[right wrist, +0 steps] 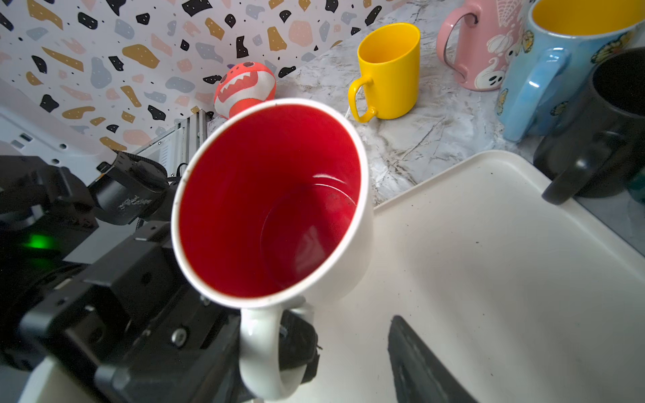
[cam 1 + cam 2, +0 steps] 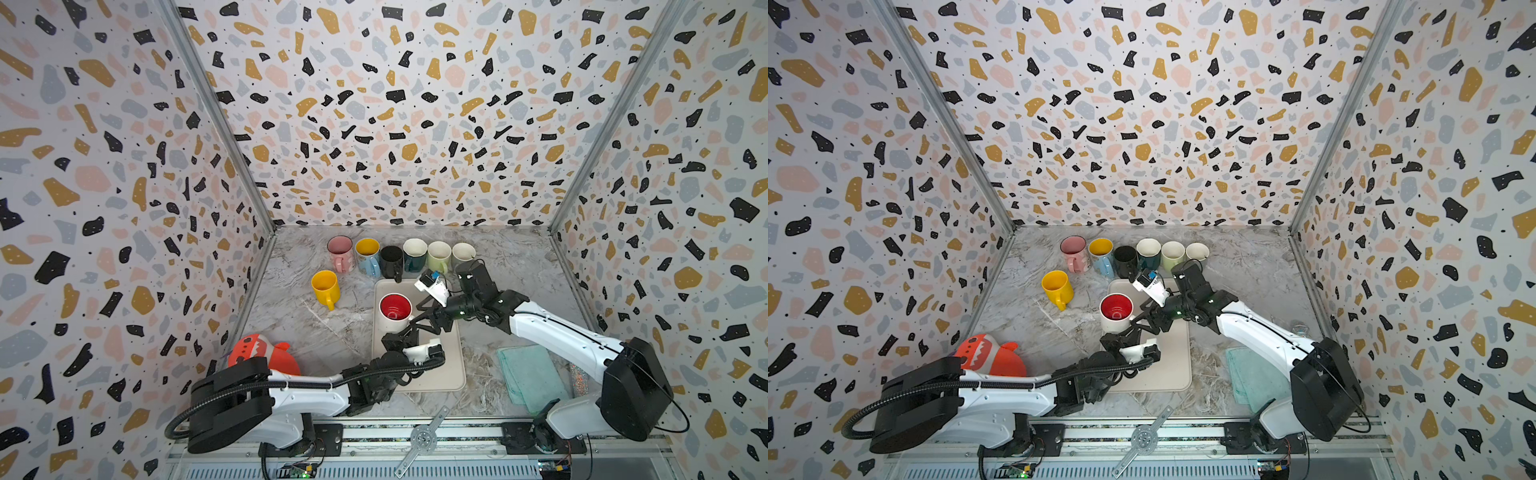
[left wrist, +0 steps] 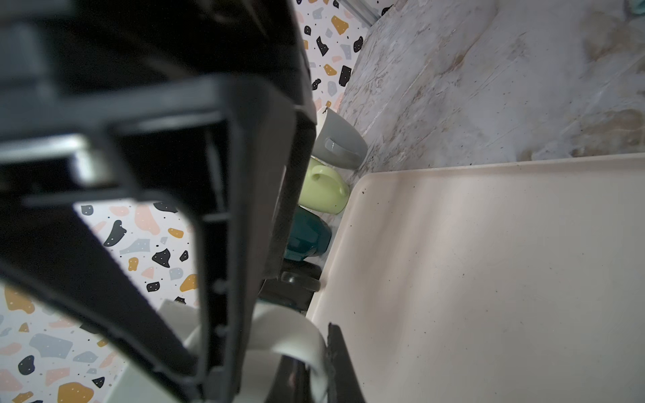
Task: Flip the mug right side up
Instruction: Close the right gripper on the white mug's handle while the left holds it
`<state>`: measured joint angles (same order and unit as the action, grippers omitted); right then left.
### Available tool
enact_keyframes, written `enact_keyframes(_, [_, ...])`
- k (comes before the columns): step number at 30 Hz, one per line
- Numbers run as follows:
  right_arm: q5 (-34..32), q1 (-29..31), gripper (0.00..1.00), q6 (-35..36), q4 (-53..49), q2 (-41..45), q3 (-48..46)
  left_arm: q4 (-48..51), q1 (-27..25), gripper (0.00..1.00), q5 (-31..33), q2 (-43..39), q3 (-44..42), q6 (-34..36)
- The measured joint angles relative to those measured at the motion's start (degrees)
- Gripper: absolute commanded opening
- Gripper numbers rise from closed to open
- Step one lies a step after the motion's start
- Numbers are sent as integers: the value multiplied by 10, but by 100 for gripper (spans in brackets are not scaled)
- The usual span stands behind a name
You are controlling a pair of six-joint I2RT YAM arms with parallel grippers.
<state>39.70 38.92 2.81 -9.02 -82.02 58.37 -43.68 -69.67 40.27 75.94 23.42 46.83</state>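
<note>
The left gripper (image 2: 402, 333) is pinched shut on the handle of the red-lined white mug (image 2: 395, 309), which is held mouth-up above the cream tray (image 2: 451, 365). Just beside it, the right gripper (image 2: 420, 319) is spread and empty. The turn looks finished; next the right gripper closes on the handle, then the left lets go.

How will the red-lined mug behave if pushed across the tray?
The mug looks rigid, glossy ceramic: probably heavy, slippery. Upright on the smooth tray, it would likely slide, not roll. A high push might tip it.
</note>
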Motion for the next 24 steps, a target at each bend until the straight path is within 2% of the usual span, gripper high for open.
enact_keyframes(6, [3,2,52,-2,0,0,0,0,-5,0,9,4,3,6])
enact_keyframes(18, [12,8,50,-2,0,-21,0,2,-6,0,11,4,3,16])
enact_keyframes(21, [11,9,43,-3,0,-24,0,5,-6,0,12,3,3,18])
enact_keyframes(24, [11,10,27,-4,0,-24,0,9,-6,0,14,3,3,19])
